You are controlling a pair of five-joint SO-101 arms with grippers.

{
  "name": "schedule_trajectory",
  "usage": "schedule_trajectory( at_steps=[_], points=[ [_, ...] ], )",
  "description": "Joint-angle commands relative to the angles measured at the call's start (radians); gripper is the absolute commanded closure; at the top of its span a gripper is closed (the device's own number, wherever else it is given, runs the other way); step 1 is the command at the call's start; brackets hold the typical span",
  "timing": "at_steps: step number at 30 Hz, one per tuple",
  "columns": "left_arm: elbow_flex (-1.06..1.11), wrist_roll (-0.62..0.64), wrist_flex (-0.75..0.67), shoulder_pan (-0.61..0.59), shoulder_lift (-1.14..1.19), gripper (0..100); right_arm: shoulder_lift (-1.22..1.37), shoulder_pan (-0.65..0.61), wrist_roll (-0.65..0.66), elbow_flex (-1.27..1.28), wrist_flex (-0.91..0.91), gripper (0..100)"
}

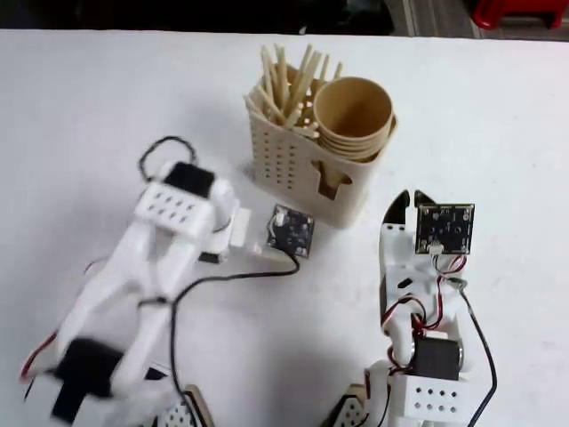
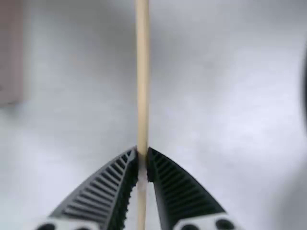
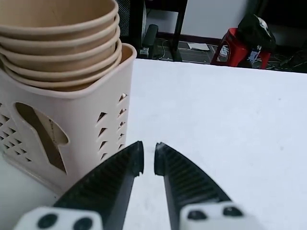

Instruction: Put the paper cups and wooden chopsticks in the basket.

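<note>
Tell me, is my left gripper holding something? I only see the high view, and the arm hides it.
Observer: Yes. The left gripper is shut on one chopstick.
Operator: What about the right one?
Observer: The right gripper holds nothing. Its jaws stand a slit apart, low beside the basket.
</note>
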Motion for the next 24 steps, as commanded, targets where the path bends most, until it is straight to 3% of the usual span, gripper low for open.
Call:
schedule_trajectory(
  at_steps=[1,6,12,18,24],
  points=[
    [-0.002,0.060,-0.098,0.048,-0.222,98,-0.012,0.012,0.006,-0.017,-0.022,94.3],
    [-0.009,0.253,-0.226,0.077,-0.335,98,-0.012,0.012,0.006,-0.017,-0.022,94.3],
    [-0.025,0.569,-0.497,0.076,-0.423,98,-0.012,0.012,0.006,-0.017,-0.022,94.3],
    [-0.180,0.853,-0.664,0.074,-0.432,98,-0.012,0.012,0.006,-0.017,-0.022,94.3],
    [-0.215,1.097,-0.921,0.076,-0.395,98,-0.012,0.012,0.006,-0.017,-0.022,94.3]
  ],
)
